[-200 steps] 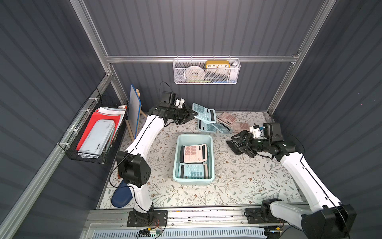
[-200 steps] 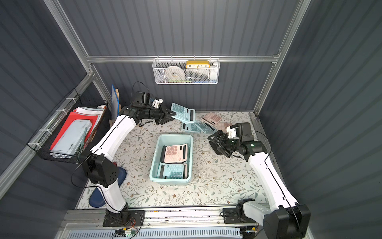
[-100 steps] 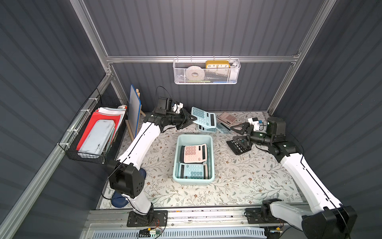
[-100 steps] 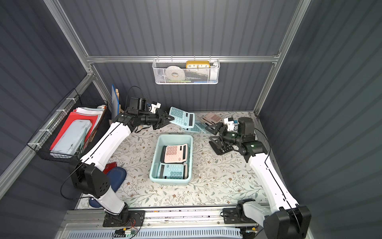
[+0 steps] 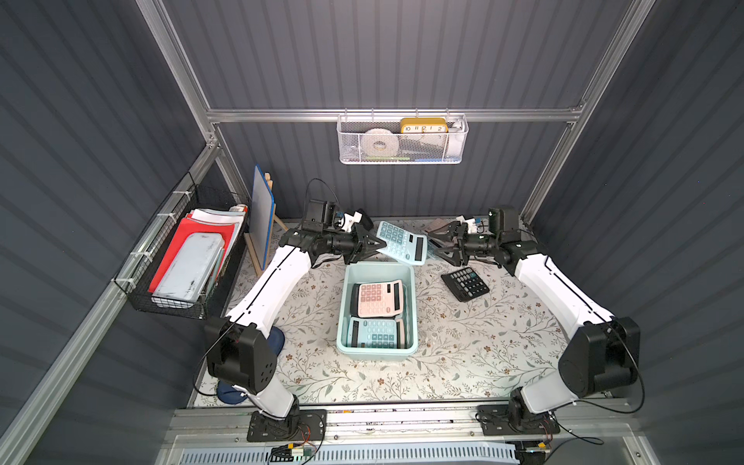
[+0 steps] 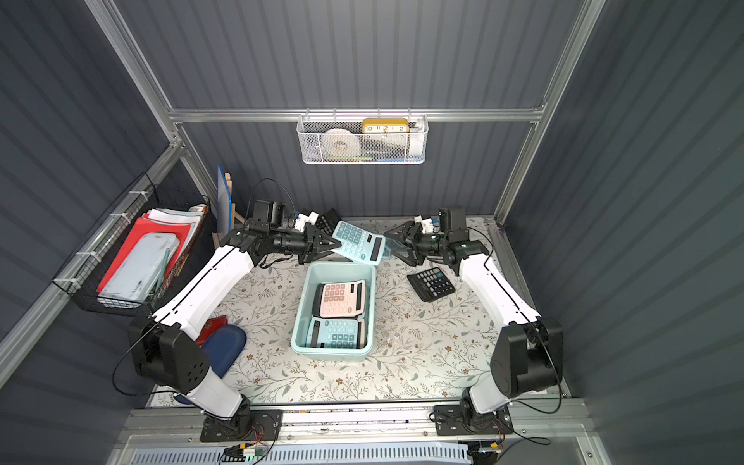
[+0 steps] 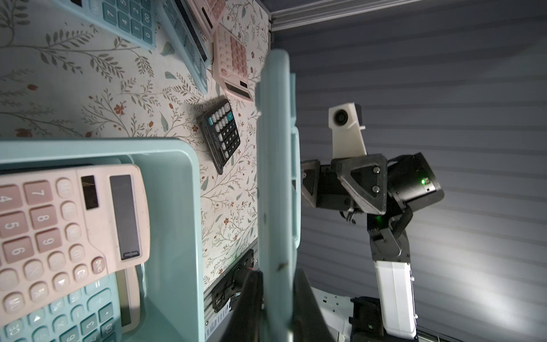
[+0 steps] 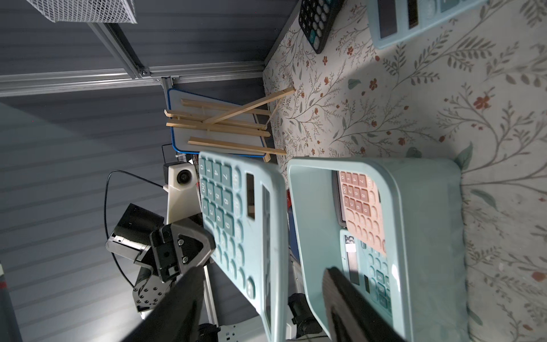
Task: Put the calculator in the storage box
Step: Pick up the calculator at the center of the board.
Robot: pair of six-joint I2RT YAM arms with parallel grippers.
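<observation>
L gripper [image 5: 374,246] was clamped on the left edge of the blue calculator [image 5: 402,242], holding it tilted in the air at the far end of the storage box [image 5: 342,314]. The calc was about over the far rim, not inside. In left wrist view the calc showed edge-on [image 7: 275,177], w/ the dark fingers [image 7: 248,308] pressed against both faces.

R gripper [image 5: 435,242] hung just right of the calc's right end, jaws well apart. In right wrist view its fingers [image 8: 177,296] stood either side of the calc's edge [image 8: 275,266] w/ a gap on both sides. No contact seen, nothing held.

Box sat mid-table on the floral cloth [image 5: 463,342], long axis near–far. Inside it were a pink calculator [image 5: 378,298] in the far half and a teal calculator [image 5: 374,333] in the near half, both keys up. In both top views a black calculator [image 6: 431,284] lay flat on the cloth right of the box, on the near side of R gripper, apart from box and gripper. More calcs lay on the cloth at the far edge, mostly hidden behind the held one.
</observation>
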